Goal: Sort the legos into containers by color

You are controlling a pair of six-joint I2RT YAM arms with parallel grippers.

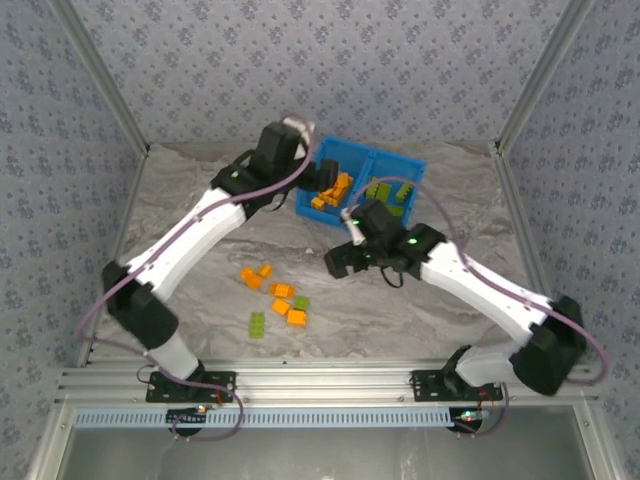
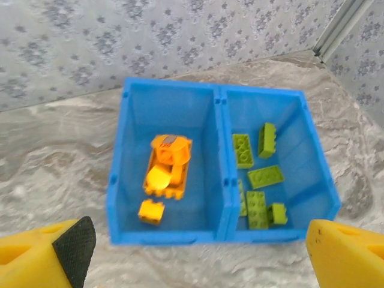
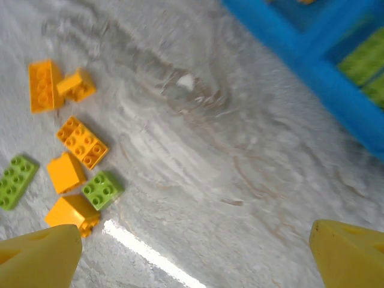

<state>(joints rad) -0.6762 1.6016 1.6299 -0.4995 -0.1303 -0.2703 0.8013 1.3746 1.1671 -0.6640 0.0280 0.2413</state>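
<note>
Grey flower-patterned walls (image 1: 330, 60) close in a marbled grey desk (image 1: 400, 310). Left of centre we find the loose legos (image 1: 280, 300), five orange and two green, scattered close together. From the right wrist, the longest orange brick (image 3: 44, 86) has its long axis up and down the picture. A second orange brick (image 3: 83, 141) runs diagonally, and a long green brick (image 3: 17, 182) slants the opposite way.

The left gripper (image 2: 198, 255) hangs before the blue bin (image 1: 395, 155), fingers wide apart with nothing between them. The bin's left compartment (image 2: 168, 114) holds an orange pile (image 2: 167, 171) lying lengthwise from near to far. Its right compartment (image 2: 288, 120) holds green bricks (image 2: 257, 209), mostly pointing the same way, with one (image 2: 265, 176) lying crosswise.

The right gripper (image 3: 192, 255) stands open and empty over bare desk between the loose bricks and the bin.
</note>
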